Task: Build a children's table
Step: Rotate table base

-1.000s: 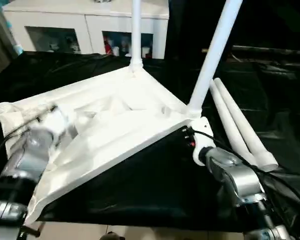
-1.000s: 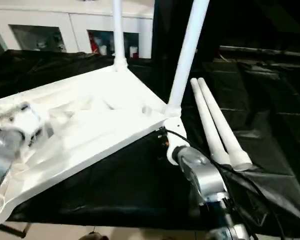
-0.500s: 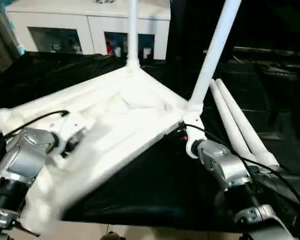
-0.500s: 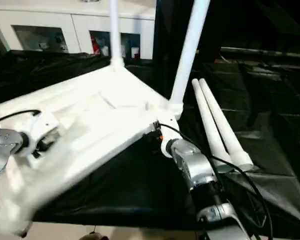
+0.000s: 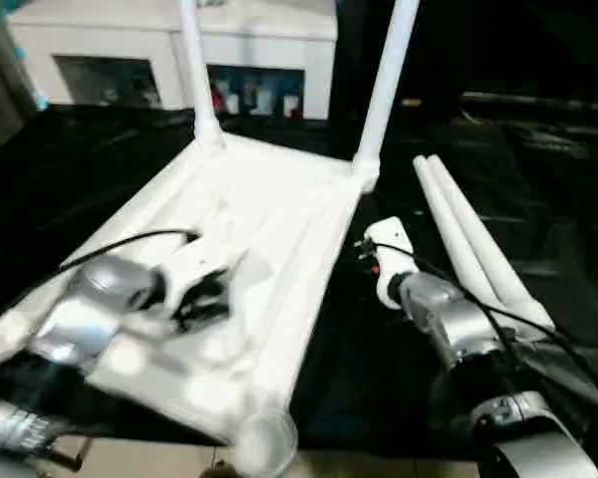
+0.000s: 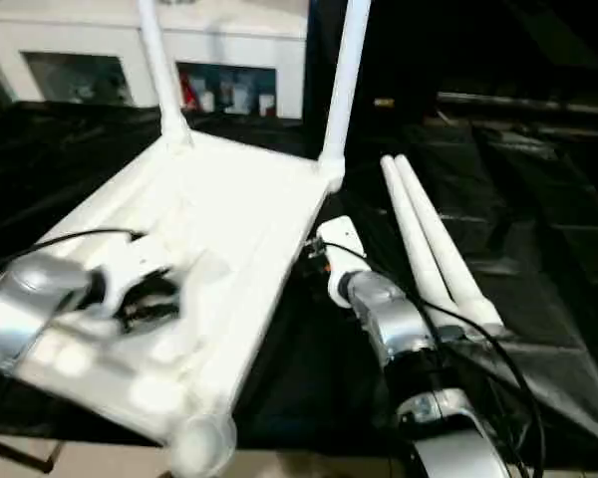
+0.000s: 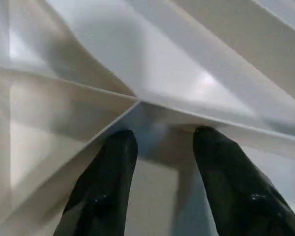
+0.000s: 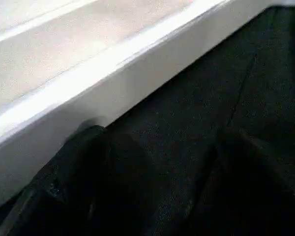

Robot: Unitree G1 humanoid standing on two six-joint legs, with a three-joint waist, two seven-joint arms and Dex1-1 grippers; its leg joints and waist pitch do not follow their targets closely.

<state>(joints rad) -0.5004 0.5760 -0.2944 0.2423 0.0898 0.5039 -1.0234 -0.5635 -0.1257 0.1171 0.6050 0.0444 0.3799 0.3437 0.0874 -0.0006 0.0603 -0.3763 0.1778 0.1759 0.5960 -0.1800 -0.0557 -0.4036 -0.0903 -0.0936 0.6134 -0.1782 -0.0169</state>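
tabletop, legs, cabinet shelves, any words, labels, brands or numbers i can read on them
None can be read.
tabletop: plain white ribs, no print.
loose legs: plain white, no marking.
cabinet: small coloured items on its shelves, too small and blurred to show any text.

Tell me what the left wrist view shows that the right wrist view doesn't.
Left wrist view: the left claw, fingers apart, over the ribbed underside of the tabletop, where ribs meet in a corner between the fingertips.

Right wrist view: the right claw, fingers wide apart, over the black cloth beside the tabletop's outer edge; nothing sits between its fingers.

Both: white tabletop plastic beyond two black fingers.
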